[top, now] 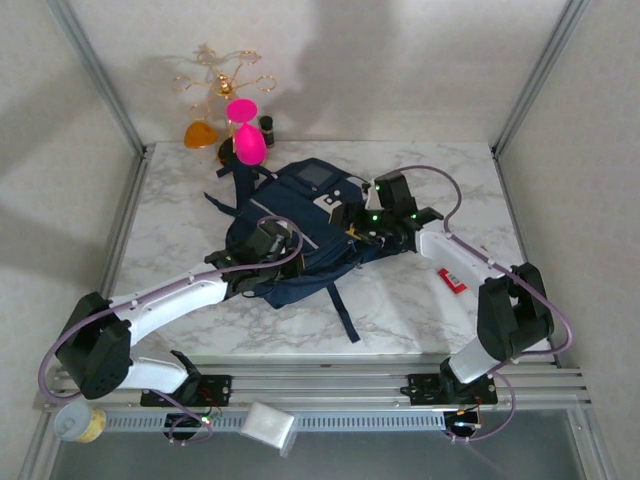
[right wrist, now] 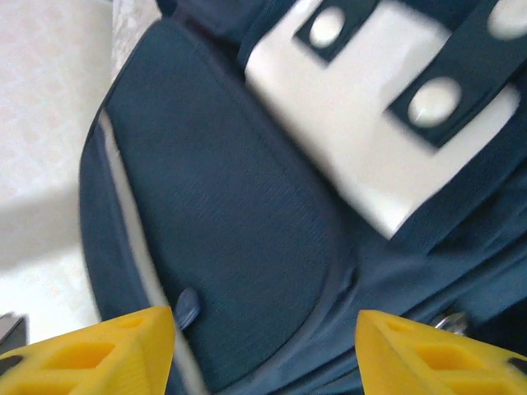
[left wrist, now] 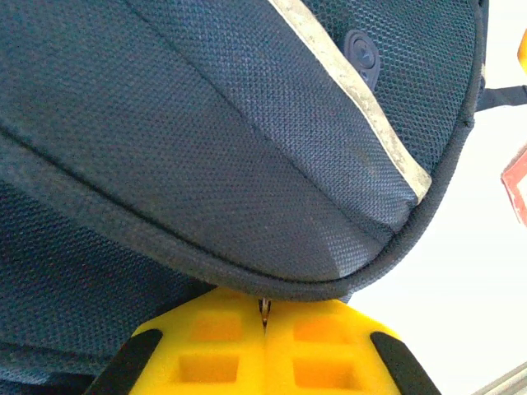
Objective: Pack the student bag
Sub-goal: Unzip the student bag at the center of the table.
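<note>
The student bag point(top: 300, 220), navy-blue with a pale stripe and a light patch near its top, lies flat in the middle of the marble table. My left gripper point(top: 262, 243) rests at its near-left side. In the left wrist view my left gripper point(left wrist: 265, 306) has its yellow fingers point(left wrist: 206, 346) pressed together, pinching a thin metal zipper tab point(left wrist: 264, 313) under the bag's piped edge point(left wrist: 272, 280). My right gripper point(top: 362, 222) hovers over the bag's right side. From the right wrist, my right gripper point(right wrist: 263, 350) is open above the front pocket point(right wrist: 239, 239), holding nothing.
A pink hourglass-shaped object point(top: 244, 130), an orange piece point(top: 200, 133), a small dark bottle point(top: 267, 124) and a gold wire stand point(top: 215, 75) sit at the back left. A red-and-white item point(top: 453, 278) lies under my right arm. Metal frame posts line both sides.
</note>
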